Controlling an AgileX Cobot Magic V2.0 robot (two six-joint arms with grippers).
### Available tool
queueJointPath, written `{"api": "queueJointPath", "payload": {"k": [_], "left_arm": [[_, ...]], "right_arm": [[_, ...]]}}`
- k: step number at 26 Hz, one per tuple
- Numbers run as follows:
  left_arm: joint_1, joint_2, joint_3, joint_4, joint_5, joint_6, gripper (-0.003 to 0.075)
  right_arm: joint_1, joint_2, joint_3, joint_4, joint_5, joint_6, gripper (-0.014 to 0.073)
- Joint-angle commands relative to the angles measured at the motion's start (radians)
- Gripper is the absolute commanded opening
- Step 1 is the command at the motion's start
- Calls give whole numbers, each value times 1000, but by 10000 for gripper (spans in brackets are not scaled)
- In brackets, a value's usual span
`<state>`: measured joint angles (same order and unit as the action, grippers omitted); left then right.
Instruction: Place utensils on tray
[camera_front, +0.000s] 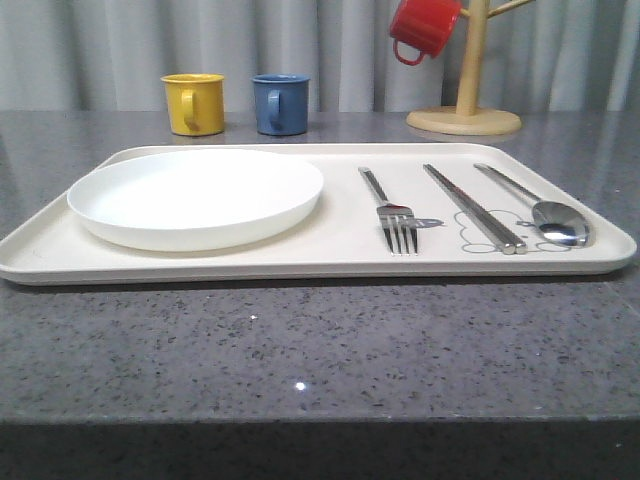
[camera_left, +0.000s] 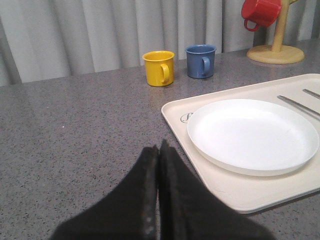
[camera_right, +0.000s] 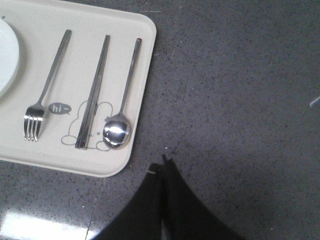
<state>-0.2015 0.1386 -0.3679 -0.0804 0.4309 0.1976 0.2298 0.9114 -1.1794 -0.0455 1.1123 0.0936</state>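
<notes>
The cream tray (camera_front: 345, 262) (camera_left: 255, 192) (camera_right: 67, 162) lies across the grey table. On its right half rest three silver utensils side by side: a fork (camera_front: 390, 212) (camera_right: 46, 85), a pair of chopsticks (camera_front: 472, 207) (camera_right: 93, 92) and a spoon (camera_front: 540, 208) (camera_right: 122, 100). My left gripper (camera_left: 159, 148) is shut with nothing in it, over bare table beside the tray's left edge. My right gripper (camera_right: 164, 163) is shut and holds nothing, over bare table just off the tray's corner near the spoon's bowl.
A round white plate (camera_front: 196, 195) (camera_left: 252, 134) fills the tray's left half. Behind the tray stand a yellow mug (camera_front: 194, 103) (camera_left: 159, 68) and a blue mug (camera_front: 280, 104) (camera_left: 201, 61). A red mug (camera_front: 424, 27) hangs on a wooden mug tree (camera_front: 466, 92) at the back right.
</notes>
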Motion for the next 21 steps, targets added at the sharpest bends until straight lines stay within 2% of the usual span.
{"api": "queueJointPath", "payload": {"k": [1,12,21], "left_arm": [[0,12,-28,-12,-85,-8,-18],[0,12,-28,-12,-85,-8,-18],[0,12,-28,-12,-85,-8,-18]], "right_arm": [[-1,-136,149,-17,-180,-11,-67],[-1,-514,585,-25,-518,-11,-67],[-2,-715,723,-25,-637,-11,-67]]}}
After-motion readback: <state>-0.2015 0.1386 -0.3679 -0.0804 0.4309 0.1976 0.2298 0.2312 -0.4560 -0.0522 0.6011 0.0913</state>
